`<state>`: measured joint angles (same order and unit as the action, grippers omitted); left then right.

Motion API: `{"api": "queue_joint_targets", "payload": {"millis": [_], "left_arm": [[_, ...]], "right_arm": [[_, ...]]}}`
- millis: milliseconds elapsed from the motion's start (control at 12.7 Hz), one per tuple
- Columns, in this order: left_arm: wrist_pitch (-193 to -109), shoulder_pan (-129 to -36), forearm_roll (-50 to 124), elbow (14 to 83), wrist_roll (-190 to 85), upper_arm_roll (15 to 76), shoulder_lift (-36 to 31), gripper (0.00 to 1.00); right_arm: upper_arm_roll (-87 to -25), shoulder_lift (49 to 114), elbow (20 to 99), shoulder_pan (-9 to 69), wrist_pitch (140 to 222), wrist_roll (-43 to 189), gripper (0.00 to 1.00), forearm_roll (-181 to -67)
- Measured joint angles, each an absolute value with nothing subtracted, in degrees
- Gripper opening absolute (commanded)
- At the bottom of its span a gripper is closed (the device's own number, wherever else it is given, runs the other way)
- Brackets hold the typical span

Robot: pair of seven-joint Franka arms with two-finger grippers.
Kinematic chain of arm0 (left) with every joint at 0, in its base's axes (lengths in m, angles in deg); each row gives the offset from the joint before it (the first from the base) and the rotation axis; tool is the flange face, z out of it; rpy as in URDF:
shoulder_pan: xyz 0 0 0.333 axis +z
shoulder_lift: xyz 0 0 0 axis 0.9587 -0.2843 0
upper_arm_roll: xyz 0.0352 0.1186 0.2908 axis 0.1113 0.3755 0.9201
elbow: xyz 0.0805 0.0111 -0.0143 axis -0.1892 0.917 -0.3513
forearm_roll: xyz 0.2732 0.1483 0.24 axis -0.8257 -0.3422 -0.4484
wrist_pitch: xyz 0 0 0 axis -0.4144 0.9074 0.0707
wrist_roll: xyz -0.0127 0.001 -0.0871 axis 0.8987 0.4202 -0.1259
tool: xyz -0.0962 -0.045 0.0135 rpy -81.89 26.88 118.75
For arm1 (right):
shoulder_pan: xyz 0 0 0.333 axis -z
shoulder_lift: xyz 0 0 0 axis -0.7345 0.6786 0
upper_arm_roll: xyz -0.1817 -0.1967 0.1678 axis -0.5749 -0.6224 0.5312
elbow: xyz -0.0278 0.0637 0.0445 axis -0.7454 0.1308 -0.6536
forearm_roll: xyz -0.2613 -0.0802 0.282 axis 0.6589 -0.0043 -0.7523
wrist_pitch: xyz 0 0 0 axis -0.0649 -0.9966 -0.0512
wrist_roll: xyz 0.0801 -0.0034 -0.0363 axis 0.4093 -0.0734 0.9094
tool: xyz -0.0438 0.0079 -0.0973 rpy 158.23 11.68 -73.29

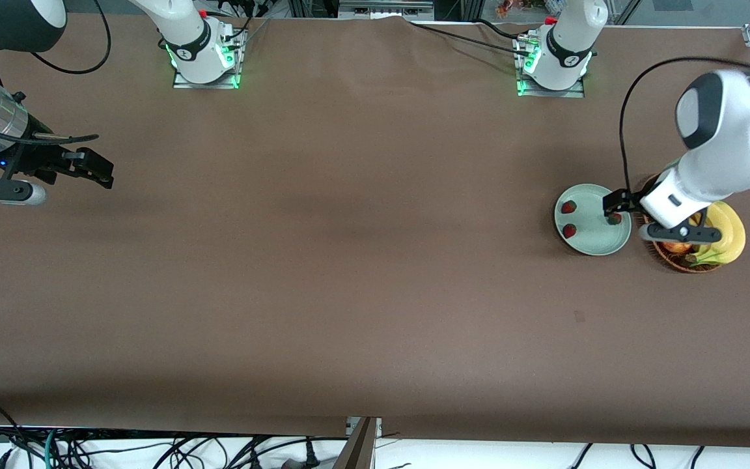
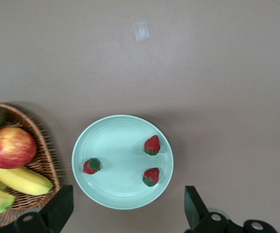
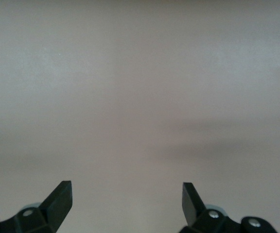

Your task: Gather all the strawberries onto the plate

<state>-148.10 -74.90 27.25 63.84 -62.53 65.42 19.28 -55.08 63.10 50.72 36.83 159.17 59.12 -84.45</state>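
Mint-green plate (image 2: 122, 161) already holds all three strawberries (image 2: 152, 145), so collecting looks done, left gripper (image 2: 125, 213) hovering over the plate's basket-side edge with jaws released, right gripper (image 3: 126, 204) waiting released over bare surface (image 1: 323, 260), next just backing off.
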Motion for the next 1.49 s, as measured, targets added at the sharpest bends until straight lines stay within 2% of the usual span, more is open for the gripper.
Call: {"api": "queue_joint_targets", "payload": {"millis": [157, 315, 472, 944, 1494], "left_arm": [[-142.9, -75.3, 27.3, 61.9, -62.6, 65.1, 22.7, 1.00], [-135.3, -75.7, 27.3, 56.6, -62.5, 64.2, 23.7, 1.00], [-131.2, -75.9, 27.3, 52.2, -61.7, 63.5, 23.8, 1.00], [-127.2, -77.4, 27.3, 47.2, -60.0, 65.0, 23.0, 1.00], [-126.3, -77.5, 27.3, 46.2, -60.0, 65.9, 22.7, 1.00]], "right_arm": [[-55.1, 63.1, 50.7, 36.8, 159.2, 59.1, 1.00, -84.6], [-55.1, 63.1, 50.7, 36.8, 159.3, 59.1, 1.00, -84.8], [-55.1, 63.1, 50.7, 36.8, 159.3, 59.1, 1.00, -84.8], [-55.1, 63.2, 50.7, 36.8, 159.2, 59.1, 1.00, -85.0], [-55.6, 63.3, 50.7, 36.9, 158.2, 59.1, 1.00, -85.1]]}}
